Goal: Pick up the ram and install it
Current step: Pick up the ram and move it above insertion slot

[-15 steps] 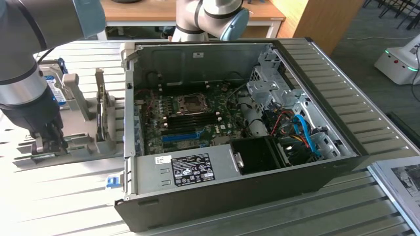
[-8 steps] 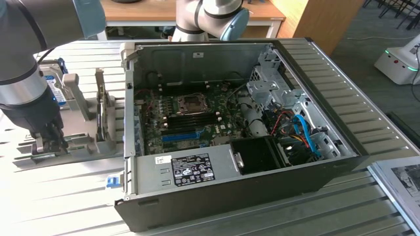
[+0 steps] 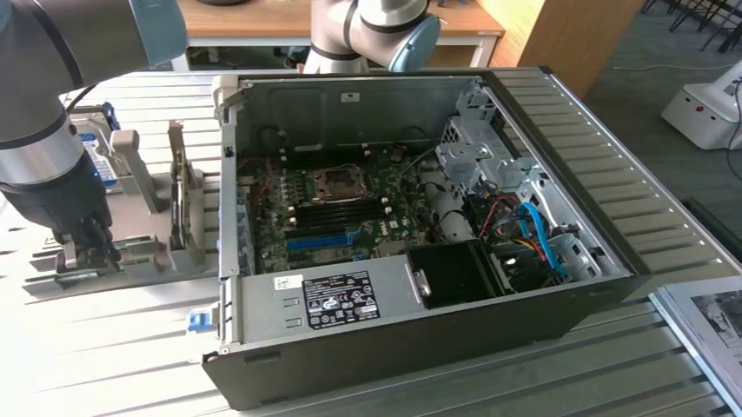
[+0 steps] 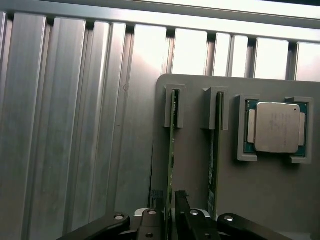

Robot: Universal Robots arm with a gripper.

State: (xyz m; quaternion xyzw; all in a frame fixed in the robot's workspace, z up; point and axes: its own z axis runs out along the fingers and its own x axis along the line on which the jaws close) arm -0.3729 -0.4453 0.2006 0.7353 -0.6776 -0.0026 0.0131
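Ribbed aluminium table (image 3: pixel 116 347), slats running lengthwise, matte silver; grey carpet floor (image 3: pixel 696 174) beyond it, wooden desk (image 3: pixel 267 22) behind. Exterior view: black steel case (image 3: pixel 557 313) lies open mid-table, with the green board (image 3: pixel 336 217) exposed, a grey labelled supply box (image 3: pixel 336 300) at its near edge and blue cables (image 3: pixel 539 234) toward the exterior view's right. At the exterior view's left the arm (image 3: pixel 47 130) reaches down, gripper (image 3: pixel 90 252) low over a grey plastic holder (image 3: pixel 174 252) with upright posts. Wrist view: the same slatted table (image 4: pixel 75 125) under a smooth grey holder (image 4: pixel 195 150) with rounded corners. Ram (image 4: pixel 171 140), a thin green stick, stands on edge in a slotted bracket. A second stick (image 4: pixel 216 145) stands parallel just beside it. Square silver chip (image 4: pixel 276 127) sits in its own recess, apart from both. Gripper (image 4: pixel 169 202) is spread apart, black fingers (image 4: pixel 156 197) one on each side of the ram's near end. Contact with the ram cannot be told.
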